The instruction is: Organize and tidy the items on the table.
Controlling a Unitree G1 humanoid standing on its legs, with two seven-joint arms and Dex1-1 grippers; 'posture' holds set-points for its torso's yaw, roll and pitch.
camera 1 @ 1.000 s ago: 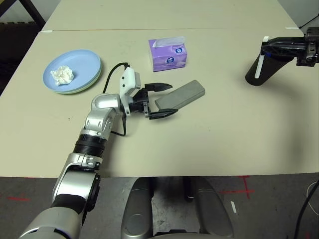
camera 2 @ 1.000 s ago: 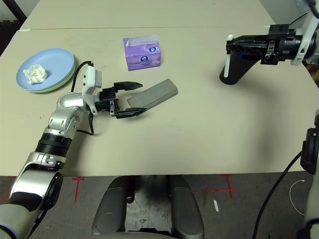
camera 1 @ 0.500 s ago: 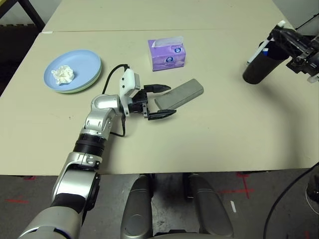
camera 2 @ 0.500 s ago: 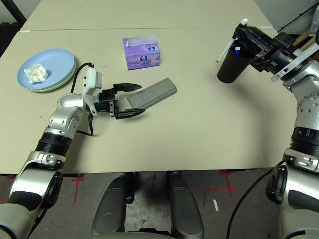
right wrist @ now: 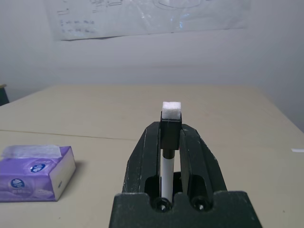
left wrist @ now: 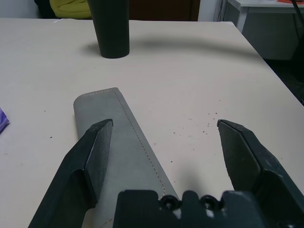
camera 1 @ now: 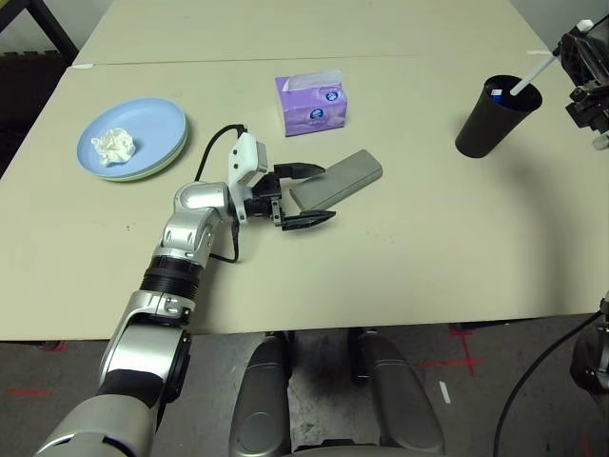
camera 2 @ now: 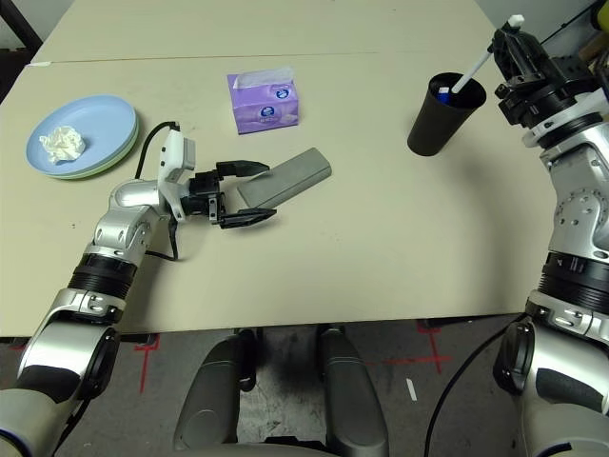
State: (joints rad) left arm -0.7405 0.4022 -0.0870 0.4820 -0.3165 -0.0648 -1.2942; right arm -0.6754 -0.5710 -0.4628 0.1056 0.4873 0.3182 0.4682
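My left gripper (camera 1: 322, 193) is open just above the table (camera 1: 428, 248), its jaws either side of the near end of the grey glasses case (camera 1: 343, 178), which lies flat. In the left wrist view the case (left wrist: 123, 137) runs under one finger (left wrist: 92, 156). At the far right my right gripper (camera 2: 511, 45) is shut on the white pen (camera 2: 471, 69), which slants down into the mouth of the upright black cup (camera 2: 440, 116). The right wrist view shows the pen (right wrist: 166, 168) clamped between the fingers. A light blue plate (camera 1: 157, 124) sits on a pale green plate (camera 1: 157, 169) and holds the white tissue wad (camera 1: 112, 145).
A purple tissue box (camera 1: 312, 105) stands just behind the case, and the same box (right wrist: 35, 173) appears in the right wrist view. A second table adjoins the far edge. Bare tabletop stretches between the case and the cup and along the front edge.
My right gripper has swung the pen from beside the cup to above it, so its lower end now sits in the cup's mouth. The camera shifted slightly. The left arm has not moved.
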